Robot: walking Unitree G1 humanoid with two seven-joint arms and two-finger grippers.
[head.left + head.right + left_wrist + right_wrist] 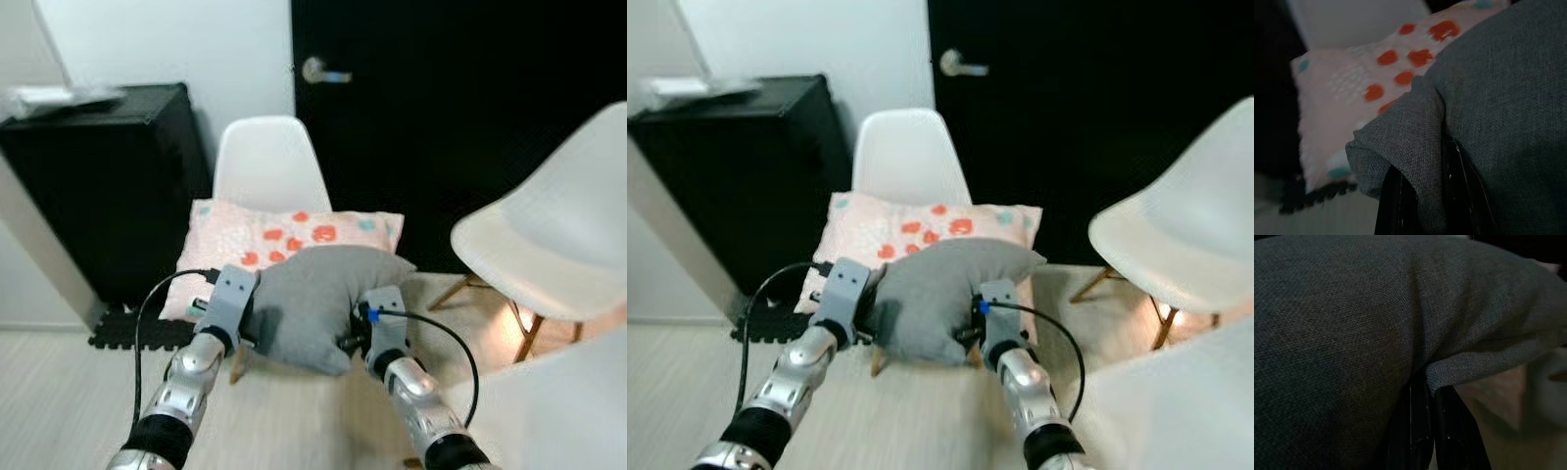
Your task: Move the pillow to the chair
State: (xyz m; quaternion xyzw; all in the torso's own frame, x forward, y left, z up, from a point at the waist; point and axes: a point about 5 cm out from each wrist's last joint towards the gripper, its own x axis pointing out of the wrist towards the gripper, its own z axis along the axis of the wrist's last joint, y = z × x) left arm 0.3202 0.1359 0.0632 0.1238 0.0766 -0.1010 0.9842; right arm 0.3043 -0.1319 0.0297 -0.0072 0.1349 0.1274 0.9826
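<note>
Both grippers hold a grey pillow (315,294) by its two sides, just in front of a white chair (266,162). My left gripper (247,328) is shut on the pillow's left edge, where its black fingers (1396,205) pinch a fold of grey cloth. My right gripper (355,340) is shut on the right edge, with cloth bunched over its fingers (1420,431). A pink pillow with red flowers (279,233) lies on the chair's seat. The grey pillow's far edge overlaps the pink one's front; I cannot tell whether they touch.
A black cabinet (113,181) stands left of the chair, with a black mat (120,335) at its foot. A black door (441,117) is behind. A second white chair with wooden legs (549,240) stands at the right. Pale floor lies below.
</note>
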